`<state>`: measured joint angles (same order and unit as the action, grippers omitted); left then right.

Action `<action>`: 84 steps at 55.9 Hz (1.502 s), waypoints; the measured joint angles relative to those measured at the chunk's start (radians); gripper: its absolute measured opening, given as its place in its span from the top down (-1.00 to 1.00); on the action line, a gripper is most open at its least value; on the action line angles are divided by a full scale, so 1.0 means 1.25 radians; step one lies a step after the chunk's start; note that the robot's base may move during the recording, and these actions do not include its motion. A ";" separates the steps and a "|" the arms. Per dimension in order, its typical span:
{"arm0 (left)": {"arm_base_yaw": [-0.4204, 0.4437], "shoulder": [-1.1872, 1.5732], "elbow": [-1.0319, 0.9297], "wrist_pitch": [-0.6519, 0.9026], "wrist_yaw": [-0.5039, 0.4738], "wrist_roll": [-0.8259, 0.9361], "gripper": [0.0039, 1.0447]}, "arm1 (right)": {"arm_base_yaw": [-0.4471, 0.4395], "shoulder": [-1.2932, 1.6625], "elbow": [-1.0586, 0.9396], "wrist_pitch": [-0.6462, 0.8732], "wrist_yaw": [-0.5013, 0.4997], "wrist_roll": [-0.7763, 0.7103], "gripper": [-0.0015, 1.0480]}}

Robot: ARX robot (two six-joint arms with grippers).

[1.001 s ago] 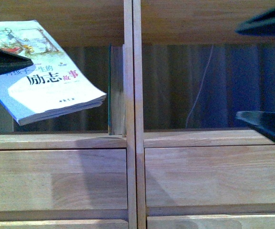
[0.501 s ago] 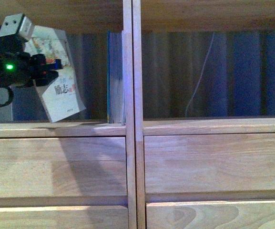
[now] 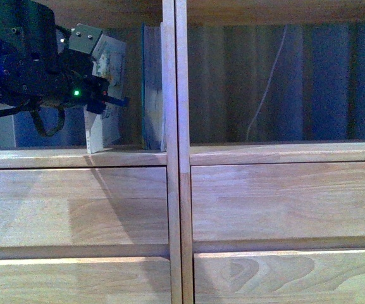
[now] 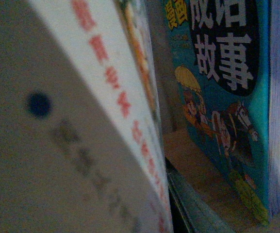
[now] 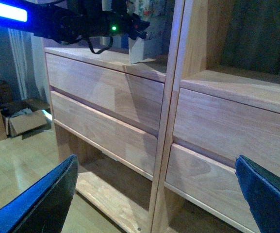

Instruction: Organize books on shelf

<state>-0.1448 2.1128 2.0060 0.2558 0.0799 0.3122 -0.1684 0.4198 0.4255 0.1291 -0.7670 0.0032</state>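
As our left hand (image 3: 97,95) clamps the white paperback (image 3: 104,133) nearly upright in the left compartment of the shelf (image 3: 176,190), its lower corner touches the board. At its 3 o'clock, just apart, a teal book (image 3: 152,88) stands against the divider. Our right hand (image 5: 156,194) hangs spread and empty before the drawers.
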 joint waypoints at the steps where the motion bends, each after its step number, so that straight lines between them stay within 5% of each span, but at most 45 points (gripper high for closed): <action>1: -0.003 0.003 0.005 -0.002 -0.005 0.002 0.85 | 0.000 0.000 0.000 0.000 0.000 0.000 -0.86; 19: -0.029 0.017 0.024 -0.010 -0.035 0.015 0.84 | 0.000 0.000 0.000 0.000 0.000 0.000 -0.86; 49: -0.033 -0.030 -0.095 0.083 0.006 0.052 -0.89 | 0.000 0.000 0.000 0.000 0.000 -0.001 -0.86; 84: -0.047 -0.051 -0.128 0.150 0.037 0.226 -0.86 | 0.000 0.000 0.000 0.000 0.000 -0.001 -0.86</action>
<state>-0.2035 2.0495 1.8454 0.4427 0.1265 0.5941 -0.1680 0.4198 0.4255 0.1291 -0.7670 0.0025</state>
